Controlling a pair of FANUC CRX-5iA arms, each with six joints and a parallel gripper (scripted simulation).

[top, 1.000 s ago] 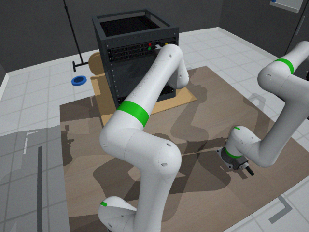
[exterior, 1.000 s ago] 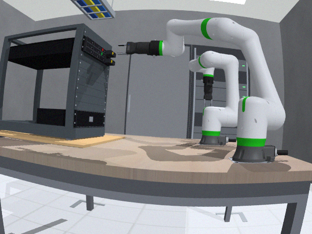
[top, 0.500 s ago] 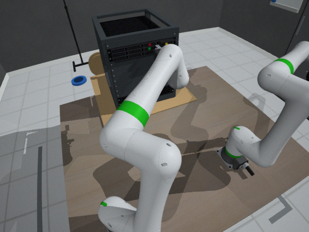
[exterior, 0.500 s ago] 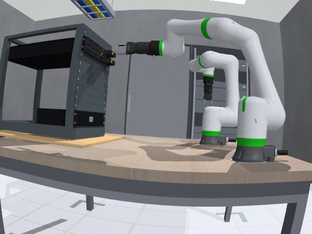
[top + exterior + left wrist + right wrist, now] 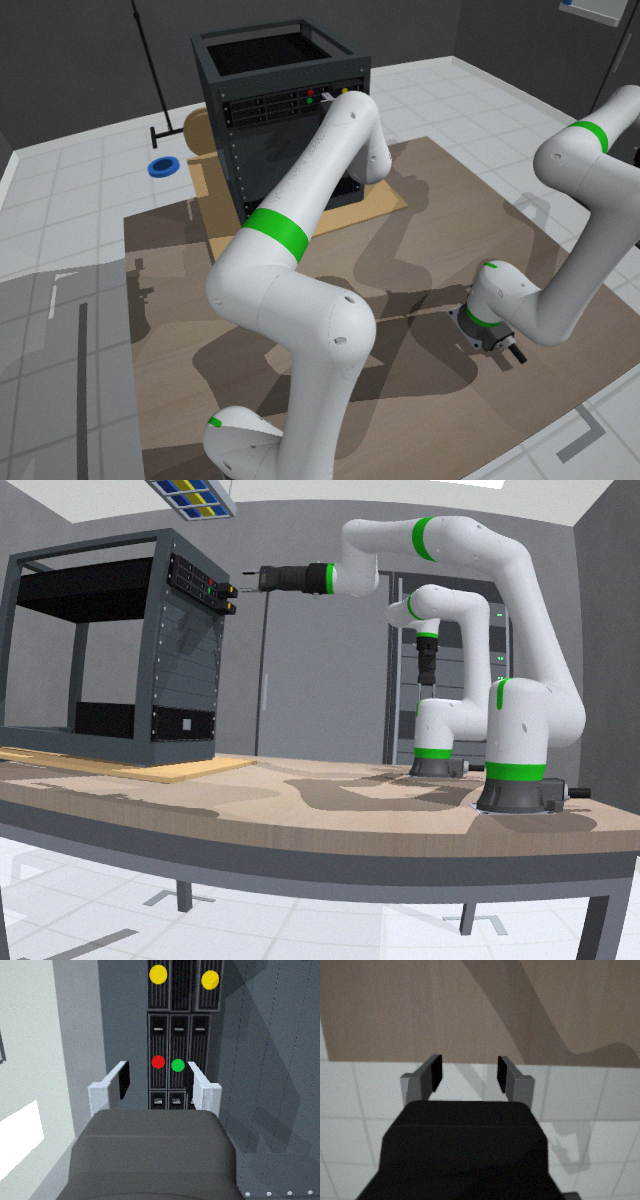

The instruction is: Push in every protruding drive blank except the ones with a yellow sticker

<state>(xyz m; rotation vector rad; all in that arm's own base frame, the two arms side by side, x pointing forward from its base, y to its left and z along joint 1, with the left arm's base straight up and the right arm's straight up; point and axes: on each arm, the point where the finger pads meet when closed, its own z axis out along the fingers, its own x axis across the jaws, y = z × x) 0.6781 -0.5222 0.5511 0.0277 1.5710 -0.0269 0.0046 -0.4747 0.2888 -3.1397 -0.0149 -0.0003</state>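
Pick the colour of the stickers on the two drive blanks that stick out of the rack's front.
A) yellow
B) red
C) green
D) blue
A: both protruding blanks carry yellow stickers.
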